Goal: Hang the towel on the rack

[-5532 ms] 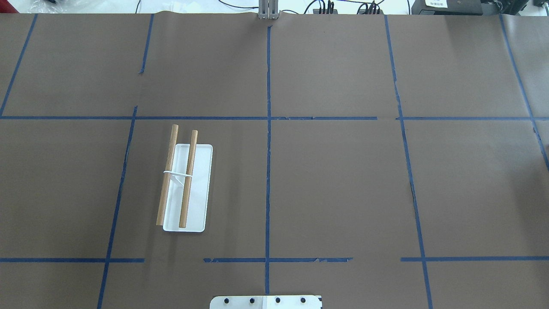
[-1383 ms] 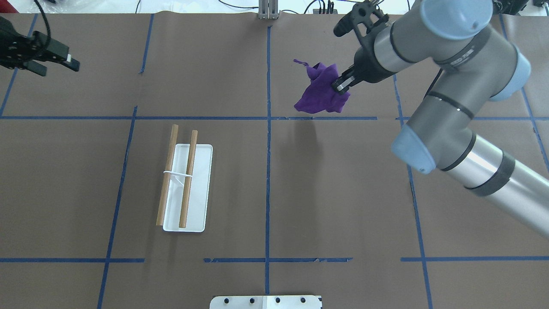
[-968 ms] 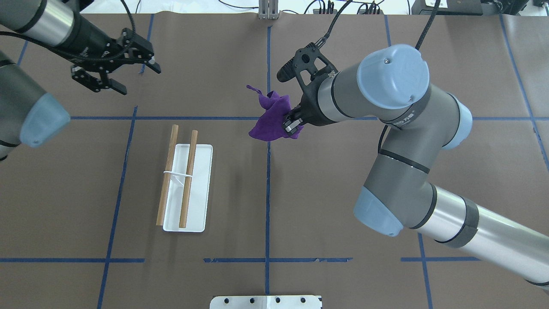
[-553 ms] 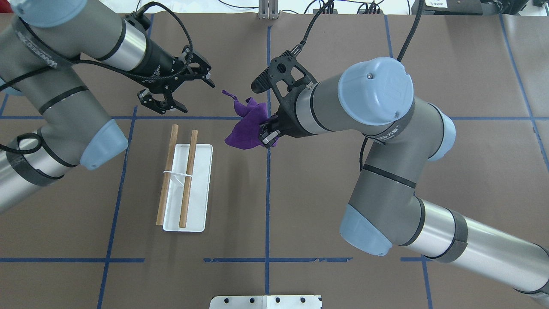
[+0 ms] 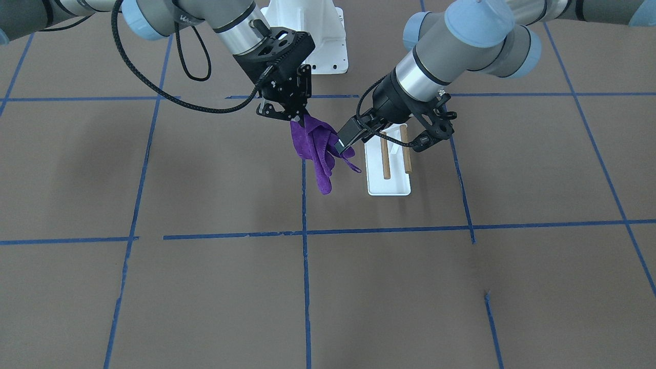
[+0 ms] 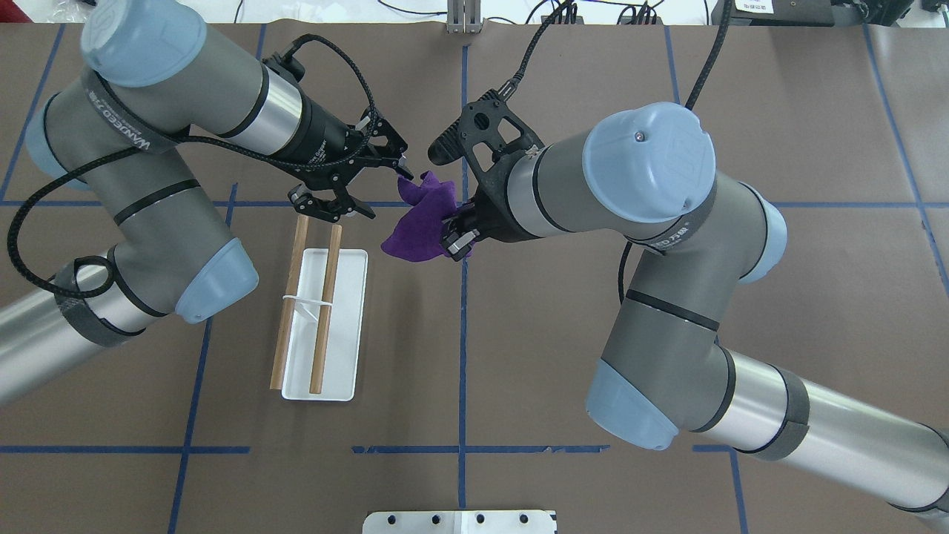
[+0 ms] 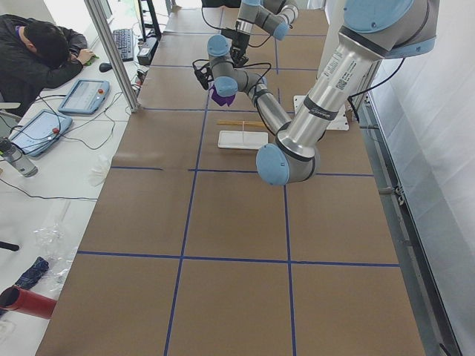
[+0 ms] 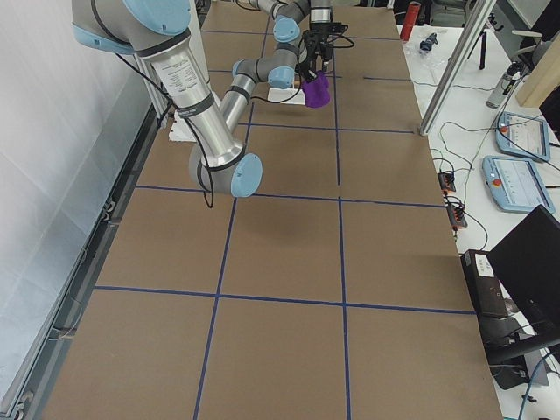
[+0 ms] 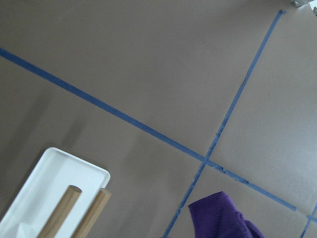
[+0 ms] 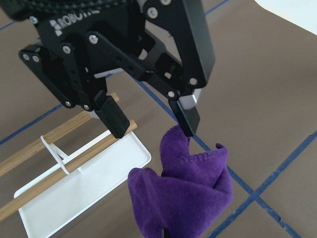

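Observation:
My right gripper is shut on a crumpled purple towel and holds it in the air just right of the rack's far end. The towel hangs from that gripper in the front view. The rack, two brown rods over a white base, stands left of centre. My left gripper is open above the rack's far end. One of its fingertips is right at the towel's raised corner; I cannot tell if it touches. The left wrist view shows the rod ends and a towel edge.
The brown table cover carries a grid of blue tape lines. The white bolted robot pedestal is at the near edge, and shows in the front view. An operator sits at a side desk beyond the table.
Both arms came into view. The right gripper carried the towel left and nearer, toward the rack. The open left gripper moved right until it reached the towel's corner.

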Motion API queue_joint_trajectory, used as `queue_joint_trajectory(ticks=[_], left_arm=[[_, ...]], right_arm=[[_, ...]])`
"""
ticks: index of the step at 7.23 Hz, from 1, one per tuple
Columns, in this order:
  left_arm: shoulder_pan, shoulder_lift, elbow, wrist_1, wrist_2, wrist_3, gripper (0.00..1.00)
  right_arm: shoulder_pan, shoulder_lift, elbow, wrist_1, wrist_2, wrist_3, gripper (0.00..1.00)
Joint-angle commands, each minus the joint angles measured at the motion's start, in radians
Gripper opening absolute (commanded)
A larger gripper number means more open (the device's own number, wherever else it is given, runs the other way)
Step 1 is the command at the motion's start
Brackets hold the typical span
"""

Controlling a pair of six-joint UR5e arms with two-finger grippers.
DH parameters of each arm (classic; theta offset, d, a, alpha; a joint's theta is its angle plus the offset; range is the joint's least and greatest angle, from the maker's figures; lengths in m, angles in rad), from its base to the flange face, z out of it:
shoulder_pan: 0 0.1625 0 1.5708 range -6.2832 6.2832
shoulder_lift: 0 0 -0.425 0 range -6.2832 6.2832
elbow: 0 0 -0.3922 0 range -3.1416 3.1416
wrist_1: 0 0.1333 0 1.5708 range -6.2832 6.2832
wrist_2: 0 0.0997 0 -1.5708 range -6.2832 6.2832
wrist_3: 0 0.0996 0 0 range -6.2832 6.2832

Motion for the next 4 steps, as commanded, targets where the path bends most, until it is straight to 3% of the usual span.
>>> queue_joint_trajectory(ticks=[1,4], left_arm=[[0.003,-0.001,0.005,-0.052,0.000,-0.036,0.43],[0.003,0.001,0.005,-0.054,0.000,-0.029,0.42]], right_arm=[[-0.002,0.000,0.003,0.001,0.000,0.000,0.00],[-0.012,0.000,0.016,0.003,0.000,0.002,0.00]])
